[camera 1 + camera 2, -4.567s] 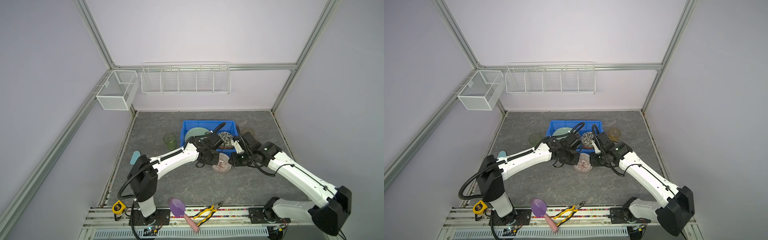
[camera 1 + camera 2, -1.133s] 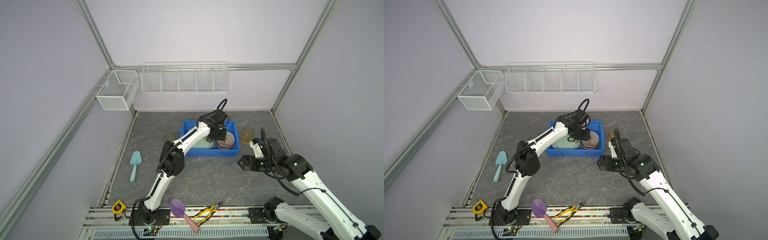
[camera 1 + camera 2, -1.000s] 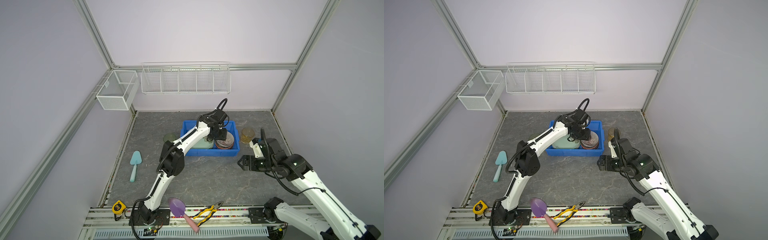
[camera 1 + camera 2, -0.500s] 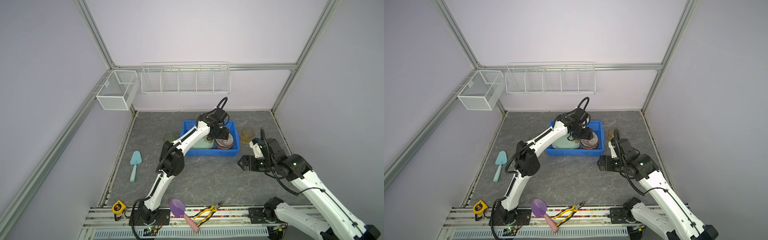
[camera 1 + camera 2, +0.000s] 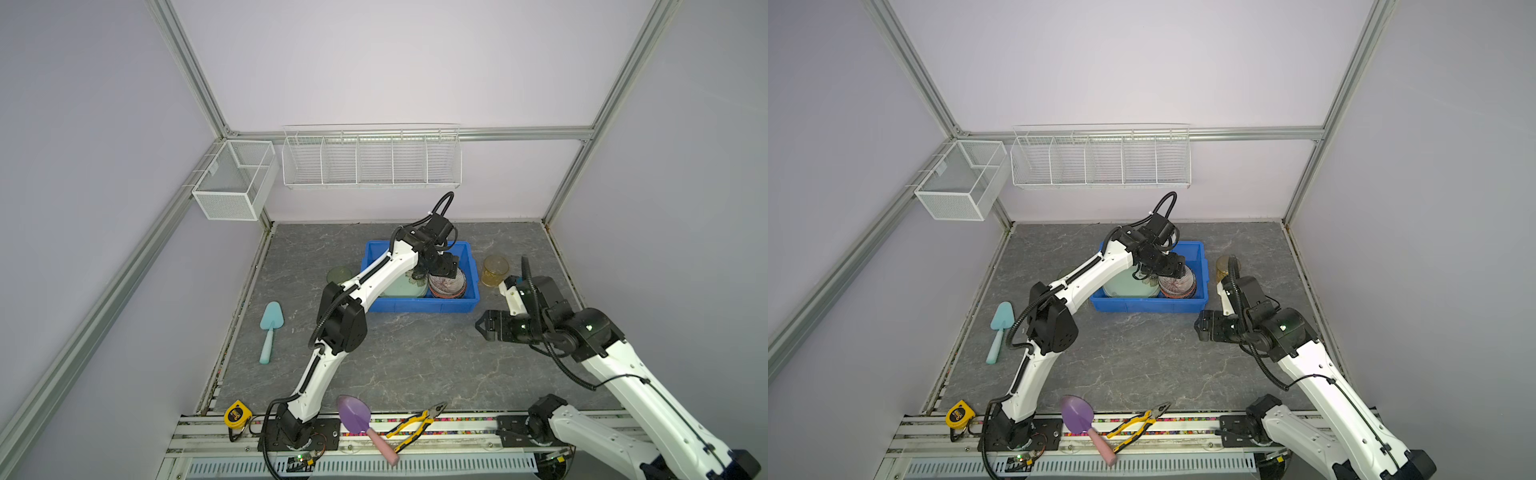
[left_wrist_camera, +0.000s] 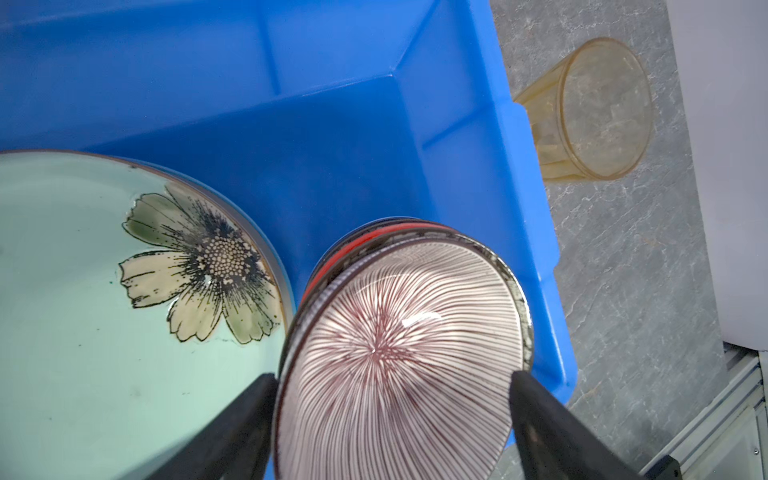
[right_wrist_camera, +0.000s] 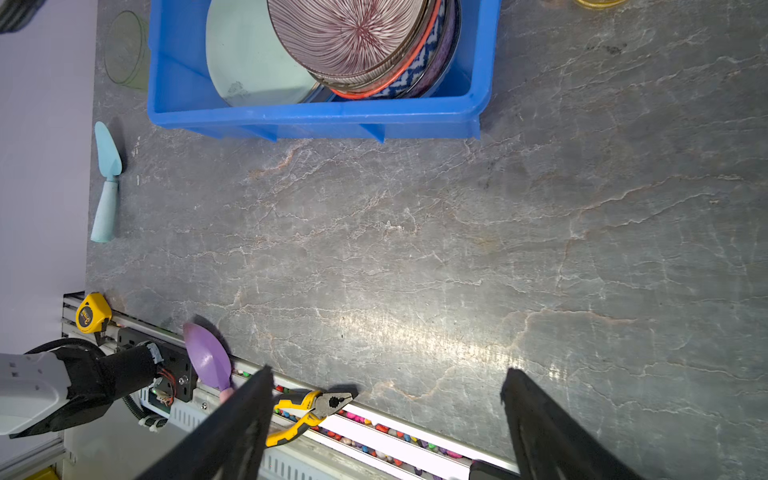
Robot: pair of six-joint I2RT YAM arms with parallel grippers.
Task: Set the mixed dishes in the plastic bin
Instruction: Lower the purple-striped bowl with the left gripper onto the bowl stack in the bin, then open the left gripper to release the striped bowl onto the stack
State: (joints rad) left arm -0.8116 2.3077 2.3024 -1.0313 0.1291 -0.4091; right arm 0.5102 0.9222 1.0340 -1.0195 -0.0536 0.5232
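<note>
Currently left gripper: jaws wide astride striped bowl, not gripping; it tops other bowls in front-right corner of bin, beside flower plate; right gripper spread, empty, over counter. Amber tumbler just right of bin.

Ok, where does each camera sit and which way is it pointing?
Top views: high at the front, looking down and back over the front rail, table and blue bin; left arm and right arm both show.
Left wrist: on the left arm above the bin, looking down at the pink-striped bowl; its fingers flank it.
Right wrist: on the right arm, looking down across the table to the bin; its spread fingers and the left arm's base show.
Shared: both wrist views see the bowl and flower plate.
</note>
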